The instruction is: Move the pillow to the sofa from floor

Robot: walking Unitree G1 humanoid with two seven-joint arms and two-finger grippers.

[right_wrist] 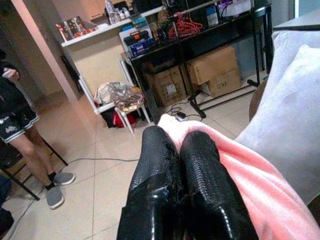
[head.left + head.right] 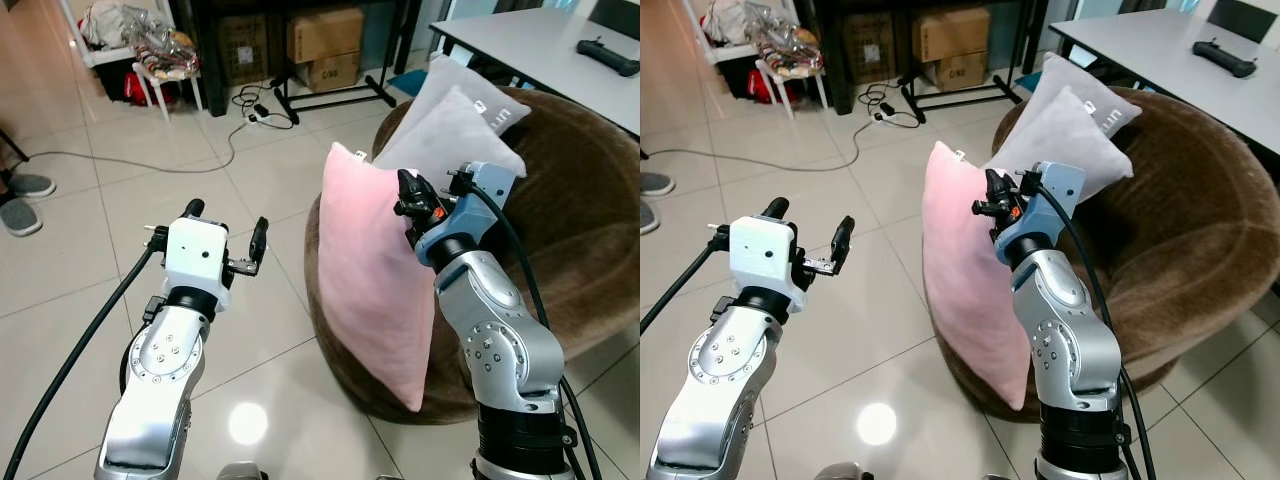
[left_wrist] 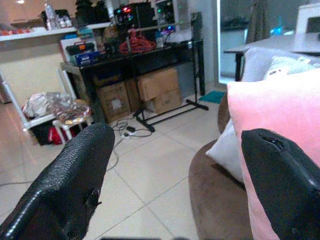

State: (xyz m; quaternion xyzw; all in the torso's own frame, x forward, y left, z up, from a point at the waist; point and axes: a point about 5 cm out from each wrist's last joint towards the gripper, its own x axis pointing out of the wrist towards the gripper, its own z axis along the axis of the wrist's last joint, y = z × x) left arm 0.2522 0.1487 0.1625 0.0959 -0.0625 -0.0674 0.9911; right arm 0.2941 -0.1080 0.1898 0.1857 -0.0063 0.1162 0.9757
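Left pincer (image 2: 228,240): arm raised, forearm upright, fingers spread wide, holding nothing. Right pincer (image 1: 182,170): arm bent upward, fingers pinched on pink pillow (image 2: 370,280), which hangs against the brown sofa (image 2: 570,240) front edge. Grey pillows (image 2: 455,125) behind.

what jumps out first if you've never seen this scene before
The big pink pillow stands out first, hanging upright against the front edge of the brown round sofa, pinched near its top by the right gripper with its fingers shut on the fabric. Behind it two grey pillows already lie on the sofa. The left gripper hovers open over the tiled floor, beside the pink pillow.
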